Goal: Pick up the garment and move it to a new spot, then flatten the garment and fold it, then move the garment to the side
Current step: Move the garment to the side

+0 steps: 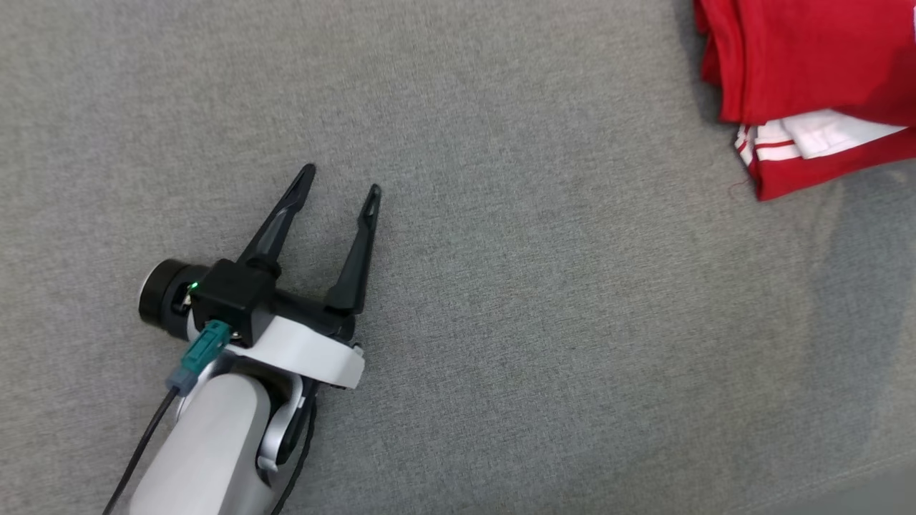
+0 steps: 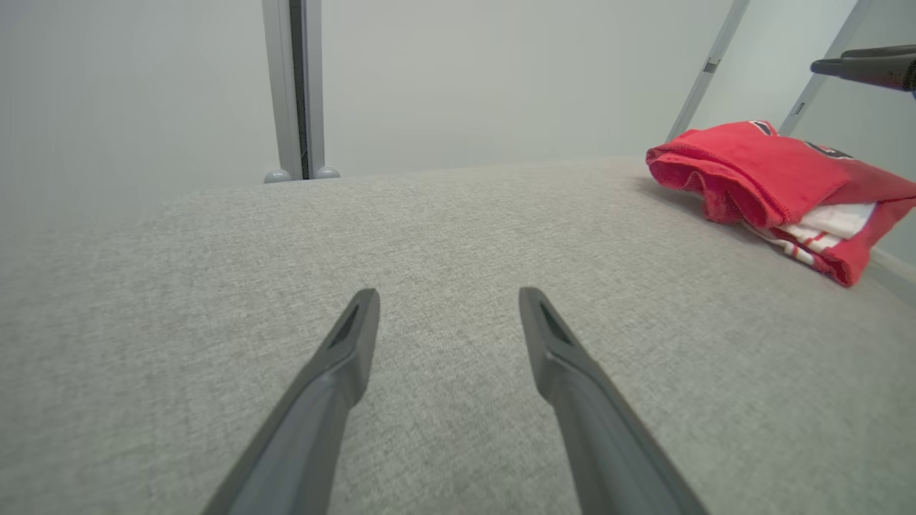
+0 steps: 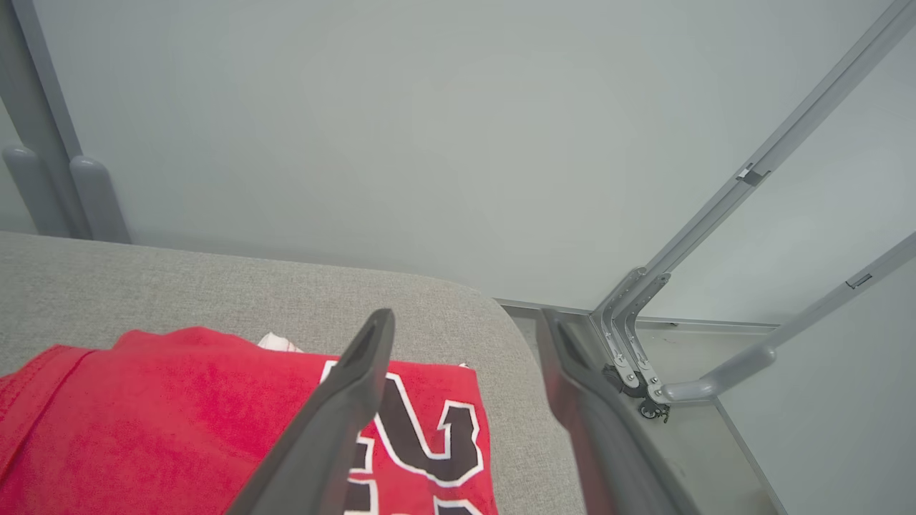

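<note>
Garment point(image 3: 179, 415), red with white trim, folded, lying beneath the right hand point(image 3: 465, 315), fingers spread and empty above it, at the far right corner of the grey fabric table point(image 1: 537, 322), left hand point(image 1: 340, 179) released too, well apart from it.

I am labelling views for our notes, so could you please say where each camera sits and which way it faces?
Head view: on the head, facing down at the grey surface; left gripper and pale forearm lower left.
Left wrist view: on that wrist, facing across the surface toward the wall; its open fingers.
Right wrist view: on that wrist above the garment, facing the wall; right gripper, open.
Shared: all three show the garment.
</note>
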Robot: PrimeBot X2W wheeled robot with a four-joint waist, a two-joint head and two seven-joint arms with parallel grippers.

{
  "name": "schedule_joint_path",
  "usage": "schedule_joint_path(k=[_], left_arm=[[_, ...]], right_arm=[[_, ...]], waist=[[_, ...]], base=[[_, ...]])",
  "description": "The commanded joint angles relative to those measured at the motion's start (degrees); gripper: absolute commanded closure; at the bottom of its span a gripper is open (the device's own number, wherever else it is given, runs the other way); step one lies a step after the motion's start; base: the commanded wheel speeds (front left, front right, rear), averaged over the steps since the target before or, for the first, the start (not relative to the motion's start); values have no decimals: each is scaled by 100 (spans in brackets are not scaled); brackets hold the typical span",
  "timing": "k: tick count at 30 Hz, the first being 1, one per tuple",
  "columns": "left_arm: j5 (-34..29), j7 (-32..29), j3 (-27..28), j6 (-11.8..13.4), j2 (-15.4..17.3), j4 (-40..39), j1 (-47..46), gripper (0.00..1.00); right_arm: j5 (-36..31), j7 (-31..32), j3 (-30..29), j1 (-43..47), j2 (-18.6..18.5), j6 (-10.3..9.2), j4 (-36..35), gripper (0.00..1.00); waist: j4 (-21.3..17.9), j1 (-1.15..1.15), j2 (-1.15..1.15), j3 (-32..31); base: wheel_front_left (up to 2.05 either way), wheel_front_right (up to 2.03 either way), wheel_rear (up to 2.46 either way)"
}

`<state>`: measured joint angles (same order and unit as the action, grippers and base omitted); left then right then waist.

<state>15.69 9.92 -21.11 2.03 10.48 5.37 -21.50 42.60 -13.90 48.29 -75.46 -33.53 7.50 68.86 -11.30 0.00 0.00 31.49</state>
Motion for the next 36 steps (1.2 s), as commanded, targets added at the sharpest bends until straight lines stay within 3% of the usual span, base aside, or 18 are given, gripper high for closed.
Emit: schedule_joint_path(k=[1, 6, 12, 15, 23, 30, 36], left_arm=[[48, 44, 68, 36, 87, 138, 145, 0], [262, 288, 306, 106, 77, 262, 329, 0], [548, 420, 717, 226, 135, 299, 734, 0], [815, 458, 901, 171, 82, 246, 937, 0], [1249, 414, 1134, 179, 46, 195, 1416, 0], [1099, 485, 1269, 374, 94, 399, 1788, 0], [950, 520, 1402, 424, 66, 546, 2031, 0]], right_arm=[[-37, -81, -27, 26, 63, -2, -59, 0], [-211, -136, -275, 404, 125, -2, -786, 0], [-527, -133, -1148, 1514, 211, -2, -2208, 0], [-779, -135, -1569, 2268, 226, -2, -2928, 0], [-1360, -134, -2547, 4068, 513, -2, -4135, 0], [-1688, -135, -3299, 5586, 984, -2, -4945, 0], [-1927, -135, -3546, 6357, 1283, -2, -5449, 0]], waist=[[14, 0, 0, -271], [18, 0, 0, -963], [52, 0, 0, -1753], [112, 0, 0, -2043], [303, 0, 0, -2574], [495, 0, 0, -2890], [534, 0, 0, -3036]], base=[[0, 0, 0], [0, 0, 0], [0, 0, 0], [0, 0, 0], [0, 0, 0], [0, 0, 0], [0, 0, 0]])
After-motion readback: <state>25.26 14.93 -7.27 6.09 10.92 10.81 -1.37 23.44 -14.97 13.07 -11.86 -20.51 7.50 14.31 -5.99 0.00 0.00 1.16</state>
